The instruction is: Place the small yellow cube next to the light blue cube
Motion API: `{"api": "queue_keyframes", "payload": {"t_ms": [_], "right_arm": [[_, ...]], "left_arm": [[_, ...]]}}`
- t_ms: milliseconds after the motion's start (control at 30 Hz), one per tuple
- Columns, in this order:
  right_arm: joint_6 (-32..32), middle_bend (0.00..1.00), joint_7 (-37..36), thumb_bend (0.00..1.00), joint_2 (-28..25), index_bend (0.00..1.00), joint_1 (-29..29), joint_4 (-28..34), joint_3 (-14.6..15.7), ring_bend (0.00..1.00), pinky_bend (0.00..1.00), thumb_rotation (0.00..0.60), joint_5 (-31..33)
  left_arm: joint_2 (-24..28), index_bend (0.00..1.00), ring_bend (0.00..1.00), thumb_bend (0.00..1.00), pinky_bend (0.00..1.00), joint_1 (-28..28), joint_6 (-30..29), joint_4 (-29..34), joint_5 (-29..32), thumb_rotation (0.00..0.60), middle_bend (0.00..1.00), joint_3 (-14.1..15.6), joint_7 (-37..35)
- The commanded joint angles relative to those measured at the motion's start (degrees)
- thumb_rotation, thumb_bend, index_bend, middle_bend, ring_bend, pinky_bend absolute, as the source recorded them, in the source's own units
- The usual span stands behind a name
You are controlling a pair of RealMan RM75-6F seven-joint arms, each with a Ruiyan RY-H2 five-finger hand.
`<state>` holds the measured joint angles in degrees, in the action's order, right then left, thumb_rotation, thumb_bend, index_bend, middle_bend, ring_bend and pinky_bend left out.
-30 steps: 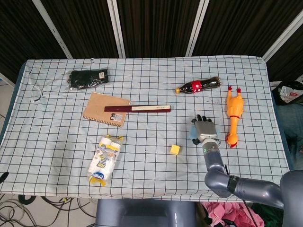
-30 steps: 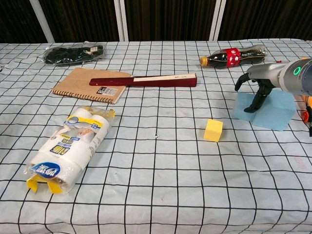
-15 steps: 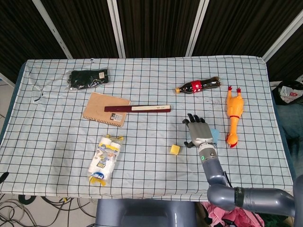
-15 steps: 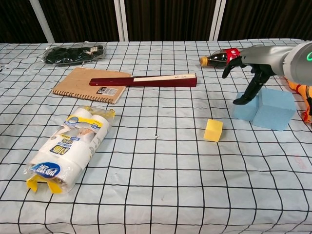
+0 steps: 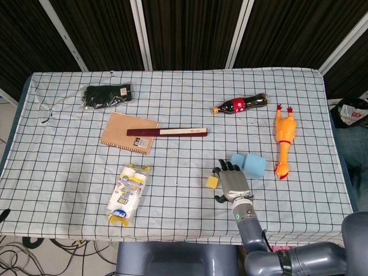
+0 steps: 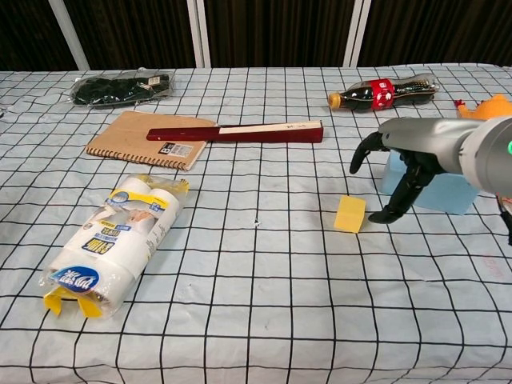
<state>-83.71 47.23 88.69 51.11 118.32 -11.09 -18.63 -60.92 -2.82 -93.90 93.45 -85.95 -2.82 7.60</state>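
Right robot hand (image 6: 398, 176) with fingers spread and empty, poised above the desk (image 6: 256, 304), just right of small yellow cube (image 6: 350, 214), light blue cube (image 6: 448, 190) close behind, left robot hand's fingertip just in view at the left edge

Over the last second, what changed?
The right hand moved from over the blue cube leftward and toward the robot, to just beside the yellow cube, fingers spread, holding nothing. The cubes stayed put. Only a fingertip of the left hand is in view.
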Motion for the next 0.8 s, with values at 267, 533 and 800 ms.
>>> {"api": "queue_keyframes", "payload": {"t_ms": [267, 533, 800], "right_arm": [[-2.2, 0.00, 2.6, 0.19, 8.0, 0.26, 1.5, -7.9, -0.6, 0.00, 0.09, 0.600, -0.2], [-0.6, 0.00, 3.5, 0.19, 10.8, 0.29, 1.6, -14.2, -1.2, 0.00, 0.09, 0.600, -0.3], [0.8, 0.00, 3.8, 0.19, 12.7, 0.32, 1.1, -17.8, -1.8, 0.00, 0.09, 0.600, 0.1]], "left_arm": [[0.0, 0.19, 0.00, 0.04, 0.00, 0.0, 0.0, 0.0, 0.0, 0.600, 0.06, 0.0, 0.0], [0.0, 0.19, 0.00, 0.04, 0.00, 0.0, 0.0, 0.1, 0.1, 0.600, 0.06, 0.0, 0.2], [0.0, 0.19, 0.00, 0.04, 0.00, 0.0, 0.0, 0.1, 0.1, 0.600, 0.06, -0.1, 0.3]]}}
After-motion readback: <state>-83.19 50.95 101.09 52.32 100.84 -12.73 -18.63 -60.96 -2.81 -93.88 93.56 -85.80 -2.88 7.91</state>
